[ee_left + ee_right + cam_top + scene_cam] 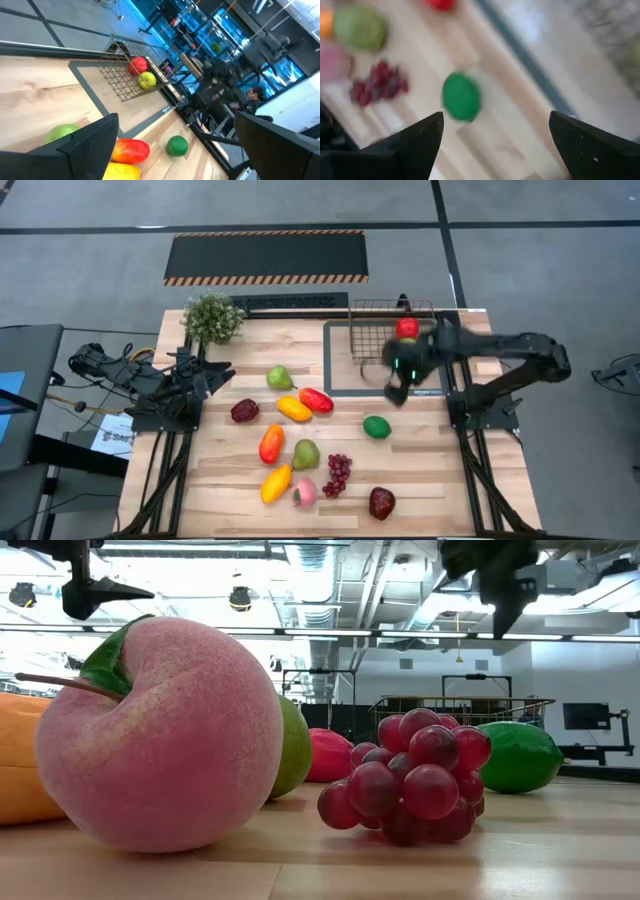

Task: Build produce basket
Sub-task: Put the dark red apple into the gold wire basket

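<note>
Wooden surface (420, 480) carries scattered produce; we judge the lime (377, 426) light, hard, slippery, best pinched across its middle by the right gripper (398, 392), spread wide and empty above.

Empty right end effector (399, 383) beside basket (385, 330)

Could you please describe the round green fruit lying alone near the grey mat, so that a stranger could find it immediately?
Start at the grey-framed mat under the basket on the table's right half. Just off the mat's near edge, on bare wood, lies the lime, apart from the rest. It is the only plain deep-green ball; the two pears are paler and taper upward.
</note>
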Motion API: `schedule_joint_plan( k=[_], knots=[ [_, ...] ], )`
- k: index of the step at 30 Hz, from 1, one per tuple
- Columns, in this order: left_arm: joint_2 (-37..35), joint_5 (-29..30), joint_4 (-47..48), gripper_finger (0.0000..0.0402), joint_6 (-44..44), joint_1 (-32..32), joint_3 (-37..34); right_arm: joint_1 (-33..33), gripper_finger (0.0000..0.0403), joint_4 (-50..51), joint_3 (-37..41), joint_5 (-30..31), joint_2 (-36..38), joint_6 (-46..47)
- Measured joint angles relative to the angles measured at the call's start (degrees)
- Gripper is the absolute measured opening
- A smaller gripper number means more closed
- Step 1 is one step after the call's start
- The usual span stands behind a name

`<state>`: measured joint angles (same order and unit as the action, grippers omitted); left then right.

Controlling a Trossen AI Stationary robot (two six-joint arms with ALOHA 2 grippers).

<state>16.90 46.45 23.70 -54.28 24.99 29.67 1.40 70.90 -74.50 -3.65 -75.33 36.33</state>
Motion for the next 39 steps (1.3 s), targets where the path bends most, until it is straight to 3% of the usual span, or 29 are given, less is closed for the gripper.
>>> schedule_joint_plan(
  k=[7, 12, 20, 27, 33, 39],
  knots=[
    [0.0, -1.7, 0.4, 0.0385, 0.0, 0.0, 0.0, -24.5, 0.0379, -18.4, 2.5, 2.6, -0.1, 10.1],
    [0.0, -1.7, 1.6, 0.0385, 0.0, 0.0, 0.0, -35.1, 0.0379, -28.1, 2.5, 8.1, -3.5, 4.7],
    [0.0, -2.7, 3.1, 0.0385, -0.2, 0.0, 0.0, -38.9, 0.0379, -28.5, 1.6, 5.3, -13.5, -9.8],
    [0.0, -3.2, 3.1, 0.0385, -0.5, 0.0, 0.0, -40.5, 0.0379, -25.3, -5.7, 4.8, -22.7, -28.4],
    [0.0, -3.2, 4.1, 0.0385, -0.9, 0.0, 0.0, -40.7, 0.0379, -20.6, -10.8, -0.6, -30.3, -34.7],
    [0.0, -4.1, 4.4, 0.0385, -1.0, 0.0, 0.0, -40.8, 0.0379, -17.3, -11.9, -0.9, -34.8, -35.1]
  ],
)
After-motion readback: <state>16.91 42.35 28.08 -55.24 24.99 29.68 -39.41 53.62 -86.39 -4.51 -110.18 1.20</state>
